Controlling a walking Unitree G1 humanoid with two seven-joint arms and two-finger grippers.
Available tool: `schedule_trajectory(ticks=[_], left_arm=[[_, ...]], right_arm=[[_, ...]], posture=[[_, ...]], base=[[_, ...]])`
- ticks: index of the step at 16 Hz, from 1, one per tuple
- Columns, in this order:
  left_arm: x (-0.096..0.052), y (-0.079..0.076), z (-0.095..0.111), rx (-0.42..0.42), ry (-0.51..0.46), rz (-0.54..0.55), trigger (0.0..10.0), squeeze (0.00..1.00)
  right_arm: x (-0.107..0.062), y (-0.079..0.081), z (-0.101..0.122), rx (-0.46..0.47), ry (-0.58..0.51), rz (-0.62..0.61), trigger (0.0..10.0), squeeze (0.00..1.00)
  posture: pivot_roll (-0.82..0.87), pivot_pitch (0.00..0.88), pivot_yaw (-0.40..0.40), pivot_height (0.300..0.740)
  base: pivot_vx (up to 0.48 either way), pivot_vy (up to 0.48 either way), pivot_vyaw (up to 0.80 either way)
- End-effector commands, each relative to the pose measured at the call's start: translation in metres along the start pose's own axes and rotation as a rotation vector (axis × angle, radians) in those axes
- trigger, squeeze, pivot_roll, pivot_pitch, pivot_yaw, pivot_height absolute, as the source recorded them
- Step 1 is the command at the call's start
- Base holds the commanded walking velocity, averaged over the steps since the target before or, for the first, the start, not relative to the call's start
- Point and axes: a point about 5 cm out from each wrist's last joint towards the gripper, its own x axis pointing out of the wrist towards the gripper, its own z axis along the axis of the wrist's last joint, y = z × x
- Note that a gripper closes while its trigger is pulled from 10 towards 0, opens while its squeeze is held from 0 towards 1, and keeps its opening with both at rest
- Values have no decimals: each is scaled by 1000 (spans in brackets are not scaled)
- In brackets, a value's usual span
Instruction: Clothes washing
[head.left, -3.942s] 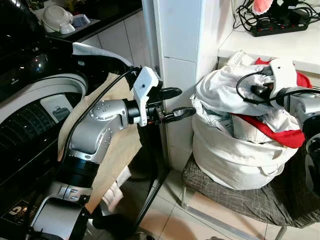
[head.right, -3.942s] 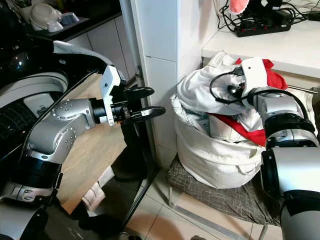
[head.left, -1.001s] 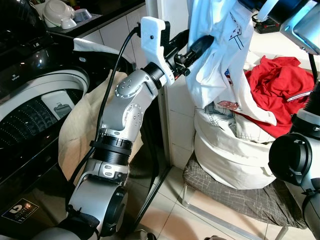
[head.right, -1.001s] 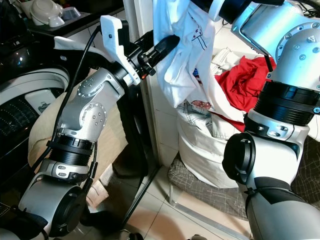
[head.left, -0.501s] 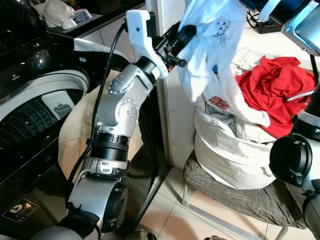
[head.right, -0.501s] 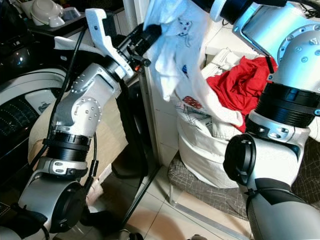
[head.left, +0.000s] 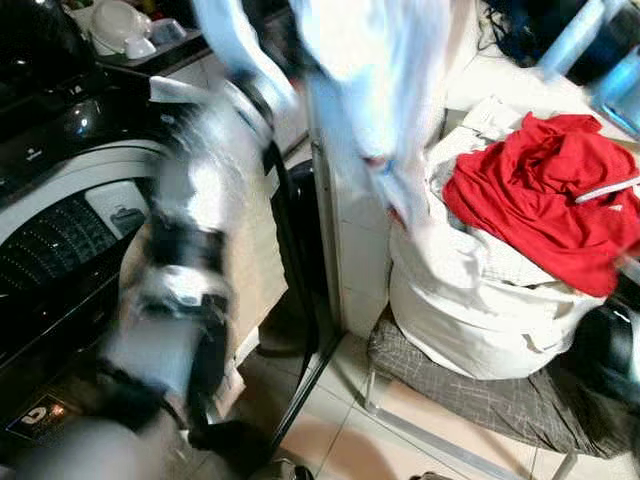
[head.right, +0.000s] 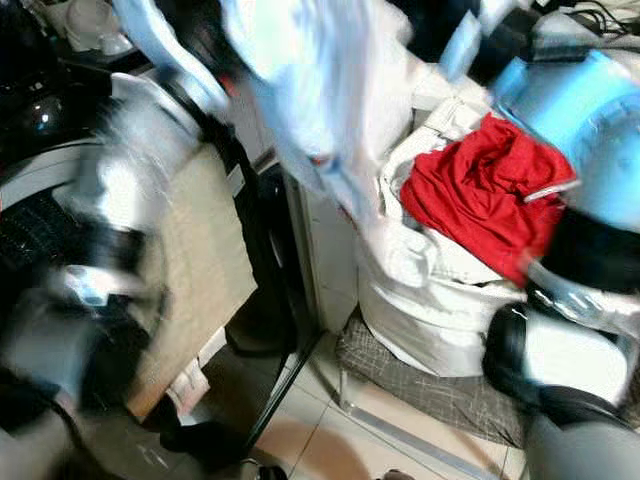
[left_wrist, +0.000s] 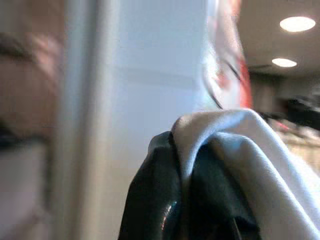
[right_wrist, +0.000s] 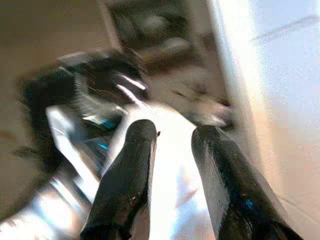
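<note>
Mid-frame, motion-blurred white garment (head.left: 370, 80)

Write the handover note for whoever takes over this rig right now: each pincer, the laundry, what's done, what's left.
Left pincer: shut on the white garment, held high between the washing machine and the laundry bag; the arm is blurred with motion.
Right pincer: fingers apart, holding nothing, the white cloth lies just past them.
Laundry: the red garment lies on top of the bag, with more white pieces under it; the bag sits on a low chair.
Done: one white garment is out of the bag.
Left: get it into the washer drum, then the red garment and the rest.
</note>
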Motion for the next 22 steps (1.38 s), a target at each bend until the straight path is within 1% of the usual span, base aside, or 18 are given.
schedule_trajectory(ticks=[1, 2, 3, 4, 5, 6, 7, 8, 9, 10, 11, 12, 13, 15, 16, 17, 18, 22], left_arm=[[5, 19, 24, 184, -38, 89, 0, 0], [8, 34, 44, 332, -46, 167, 0, 0], [11, 54, 79, 577, -66, 301, 0, 0], [11, 60, 96, 705, -90, 379, 0, 0], [9, 64, 143, 1010, -195, 562, 0, 0], [8, 60, 173, 1216, -283, 654, 0, 0], [10, 58, 179, 1337, -278, 657, 0, 0], [11, 61, 175, 1361, -227, 649, 0, 0], [9, 76, 149, 1379, -53, 629, 0, 0], [1, 93, 119, 1391, 131, 618, 0, 0], [-9, 105, 94, 1308, 255, 616, 0, 0], [-38, 129, 40, 1134, 537, 664, 10000, 0], [-60, 138, 4, 1005, 701, 675, 10000, 0], [-85, 143, -30, 894, 821, 673, 10000, 0], [-102, 147, -44, 764, 842, 756, 10000, 306], [-112, 150, -52, 665, 856, 807, 10000, 1000], [-115, 150, -54, 584, 844, 831, 10000, 1000], [-112, 155, -40, 549, 826, 845, 10000, 1000]], right_arm=[[-1, 4, -17, -116, 117, -36, 10000, 82], [-4, 7, -29, -126, 157, -23, 10000, 0], [-6, 14, -39, -96, 168, 7, 10000, 0], [-6, 15, -41, -90, 161, 6, 10000, 0], [-3, 16, -42, -97, 148, -13, 10000, 0], [-1, 17, -42, -110, 127, -22, 10000, 0], [0, 19, -42, -120, 112, -12, 10000, 0], [1, 20, -42, -121, 110, -7, 10000, 0], [3, 23, -47, -120, 113, 2, 10000, 0], [5, 26, -53, -105, 121, 13, 10000, 0], [7, 28, -58, -100, 132, 18, 10000, 0], [9, 31, -68, -85, 153, 21, 10000, 0], [10, 33, -73, -79, 160, 20, 10000, 0], [11, 35, -77, -68, 163, 19, 10000, 0], [12, 38, -79, -59, 163, 24, 10000, 0], [12, 41, -80, -51, 170, 38, 10000, 0], [12, 43, -81, -42, 179, 56, 10000, 0], [-6, 70, -108, -29, 406, 352, 10000, 0]], posture=[[-160, 0, 145, 740], [-161, 0, 147, 740], [-163, 0, 154, 740], [-164, 0, 155, 740], [-168, 0, 162, 740], [-167, 0, 170, 740], [-165, 0, 172, 740], [-165, 0, 173, 740], [-164, 0, 175, 740], [-164, 0, 175, 740], [-164, 0, 176, 740], [-160, 0, 169, 740], [-159, 0, 166, 740], [-163, 0, 164, 740], [-170, 0, 167, 740], [-181, 0, 169, 740], [-183, 0, 169, 740], [-182, 0, 158, 740]], base=[[0, 0, 0], [0, 0, 0], [0, 0, 0], [0, 0, 0], [0, 0, 0], [0, 0, 0], [0, 0, 0], [0, 0, 0], [0, 0, 0], [0, 0, 0], [0, 0, 0], [0, 0, 0], [0, 0, 0], [0, 0, 0], [0, 0, 0], [0, 0, 0], [0, 0, 0], [0, 0, 0]])
